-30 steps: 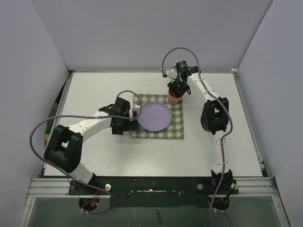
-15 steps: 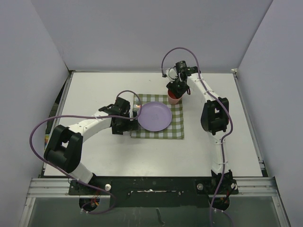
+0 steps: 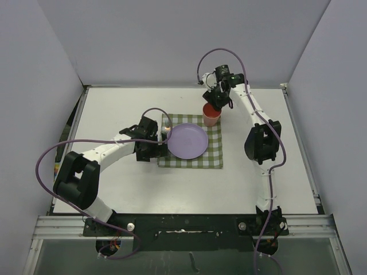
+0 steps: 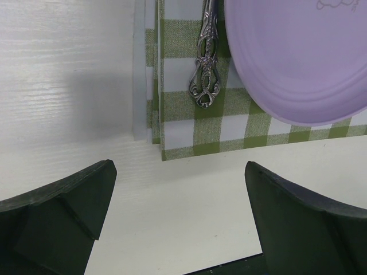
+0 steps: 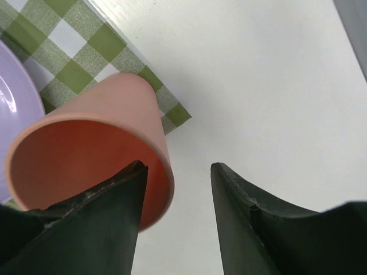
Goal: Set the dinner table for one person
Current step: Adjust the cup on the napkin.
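Black right jaws stand parted with nothing between them, lifted clear of the salmon cup [image 5: 86, 154] they were down on a second ago. The cup stands upright at the far right corner of the checked cloth [image 3: 212, 157], just beside the lilac plate [image 3: 187, 141]. The left jaws gape wide and empty by the cloth's left edge, near an ornate silver handle [image 4: 205, 74]. Everything rests on the white worktop [image 3: 189, 189]. The cup looks placed, so any remaining cutlery probably comes next.

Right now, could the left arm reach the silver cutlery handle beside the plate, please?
Probably yes: the left gripper is open and faces the cutlery handle on the cloth, with nothing between. The plate close beside it may crowd one finger.
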Motion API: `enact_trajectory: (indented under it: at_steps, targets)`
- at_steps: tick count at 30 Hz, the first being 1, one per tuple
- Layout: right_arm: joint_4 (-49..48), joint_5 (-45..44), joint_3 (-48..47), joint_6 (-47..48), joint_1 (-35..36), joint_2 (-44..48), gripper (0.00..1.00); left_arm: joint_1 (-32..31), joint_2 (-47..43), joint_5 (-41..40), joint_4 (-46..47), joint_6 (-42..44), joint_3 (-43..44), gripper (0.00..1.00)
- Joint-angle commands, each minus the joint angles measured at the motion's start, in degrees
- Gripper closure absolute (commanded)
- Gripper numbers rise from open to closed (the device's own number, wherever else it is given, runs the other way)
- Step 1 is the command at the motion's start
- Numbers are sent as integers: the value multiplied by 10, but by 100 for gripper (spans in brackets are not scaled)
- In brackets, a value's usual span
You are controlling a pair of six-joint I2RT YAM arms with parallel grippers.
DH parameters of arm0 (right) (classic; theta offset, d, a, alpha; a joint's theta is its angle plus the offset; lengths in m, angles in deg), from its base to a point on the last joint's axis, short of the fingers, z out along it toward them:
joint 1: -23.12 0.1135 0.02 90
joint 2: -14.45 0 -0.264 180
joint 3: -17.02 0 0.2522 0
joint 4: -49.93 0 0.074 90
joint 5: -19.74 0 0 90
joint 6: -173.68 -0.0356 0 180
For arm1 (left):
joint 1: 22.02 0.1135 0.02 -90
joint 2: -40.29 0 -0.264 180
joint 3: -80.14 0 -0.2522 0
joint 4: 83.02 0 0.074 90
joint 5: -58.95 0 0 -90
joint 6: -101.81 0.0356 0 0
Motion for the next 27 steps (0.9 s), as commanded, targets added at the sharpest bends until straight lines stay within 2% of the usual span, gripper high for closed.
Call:
enact_trajectory:
  at_steps: [1, 10, 15, 18, 20, 21, 23, 24, 26, 27]
  targets:
    - [5, -8, -28, 3, 2, 71, 51, 5, 6, 10, 29, 6, 28, 2]
    - [-7, -20, -30, -1, 0, 104, 51, 5, 3, 13, 29, 7, 29, 2]
    - [-14, -45, -23, -11, -7, 162, 51, 5, -5, 14, 28, 7, 35, 2]
    - [-9, -42, 30, -24, -15, 228, 63, 5, -24, -6, 13, 12, 50, 2]
    - [-19, -46, 94, -27, -17, 285, 85, 4, -51, -21, 11, 29, 59, 2]
    - [-29, -51, 132, -24, -17, 317, 93, 3, -67, -22, 15, 35, 59, 6]
    - [-45, -72, 199, -12, -17, 372, 100, -2, -95, -12, 33, 39, 43, 22]
    - [-50, -83, 225, -7, -18, 396, 100, -10, -103, -9, 45, 33, 29, 39]
    - [-56, -98, 264, -5, -27, 437, 100, -26, -101, -6, 62, 11, -2, 87]
    - [-57, -98, 281, -5, -33, 451, 100, -32, -95, 3, 66, -1, -14, 100]
